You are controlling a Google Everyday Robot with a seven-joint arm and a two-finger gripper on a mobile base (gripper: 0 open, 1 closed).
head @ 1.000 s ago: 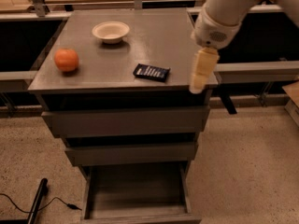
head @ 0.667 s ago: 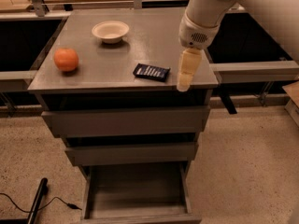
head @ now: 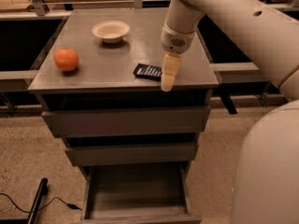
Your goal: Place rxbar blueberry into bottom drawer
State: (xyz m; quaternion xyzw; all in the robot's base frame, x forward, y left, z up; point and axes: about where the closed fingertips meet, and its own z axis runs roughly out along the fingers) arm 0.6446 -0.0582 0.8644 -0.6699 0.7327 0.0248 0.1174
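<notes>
The rxbar blueberry (head: 147, 72), a small flat dark navy bar, lies on the grey cabinet top (head: 107, 59) near its front edge. My gripper (head: 167, 78) hangs from the cream arm just right of the bar, its cream fingers pointing down, its tip at the bar's right end. The bottom drawer (head: 138, 195) is pulled open below, with a plain grey floor and nothing in it.
An orange fruit (head: 66, 59) sits at the left of the cabinet top. A cream bowl (head: 110, 31) stands at the back. Two wider grey drawers (head: 128, 121) are shut above the open one. A black cable and pole (head: 37, 202) lie on the floor at left.
The gripper has moved left across the cabinet top, from its right front corner to right beside the bar. The bar, fruit and bowl have not moved.
</notes>
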